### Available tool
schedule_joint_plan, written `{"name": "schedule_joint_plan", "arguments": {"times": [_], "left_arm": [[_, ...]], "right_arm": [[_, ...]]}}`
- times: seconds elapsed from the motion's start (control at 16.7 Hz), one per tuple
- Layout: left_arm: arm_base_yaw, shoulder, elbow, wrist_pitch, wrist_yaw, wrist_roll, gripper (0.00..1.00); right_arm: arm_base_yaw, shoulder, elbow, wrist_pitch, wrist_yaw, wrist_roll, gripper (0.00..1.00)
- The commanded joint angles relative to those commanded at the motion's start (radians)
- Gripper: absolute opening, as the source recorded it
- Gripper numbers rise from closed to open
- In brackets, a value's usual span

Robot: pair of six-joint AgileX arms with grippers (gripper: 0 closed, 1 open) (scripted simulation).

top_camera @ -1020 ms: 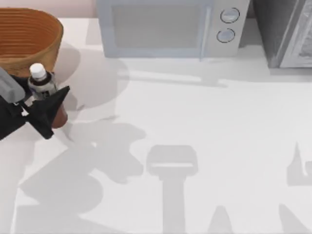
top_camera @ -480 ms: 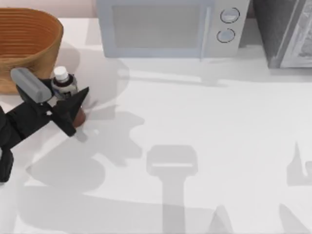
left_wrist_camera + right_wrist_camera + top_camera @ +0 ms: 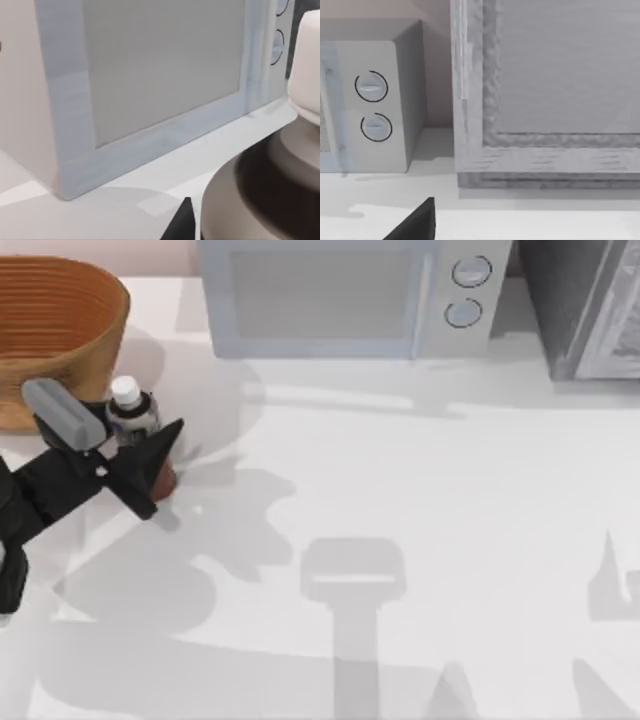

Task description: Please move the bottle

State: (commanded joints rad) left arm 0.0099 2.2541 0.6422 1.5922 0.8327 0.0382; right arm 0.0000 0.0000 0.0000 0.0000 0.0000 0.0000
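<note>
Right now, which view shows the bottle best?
Top view: the whole bottle stands by the basket, in the left end effector. Left wrist view has its cap and shoulder close up, cropped. Right wrist view faces the microwave.

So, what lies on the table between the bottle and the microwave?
Nothing: in the top view, bare table with only shadow separates the bottle, in the left gripper, from the microwave.

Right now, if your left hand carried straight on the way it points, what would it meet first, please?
Probably the microwave. My left hand grips the bottle beside the basket, and the left wrist view faces the microwave's door past the bottle's cap, though depth is unclear.
</note>
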Motion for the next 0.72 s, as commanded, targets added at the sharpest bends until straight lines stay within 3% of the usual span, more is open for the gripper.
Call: {"name": "schedule_joint_plan", "arguments": {"times": [0.36,0.72], "left_arm": [[0.000,0.000,0.000,0.000,0.000,0.000,0.98],[0.000,0.000,0.000,0.000,0.000,0.000,1.00]], "right_arm": [[0.000,0.000,0.000,0.000,0.000,0.000,1.00],[0.000,0.000,0.000,0.000,0.000,0.000,1.00]]}}
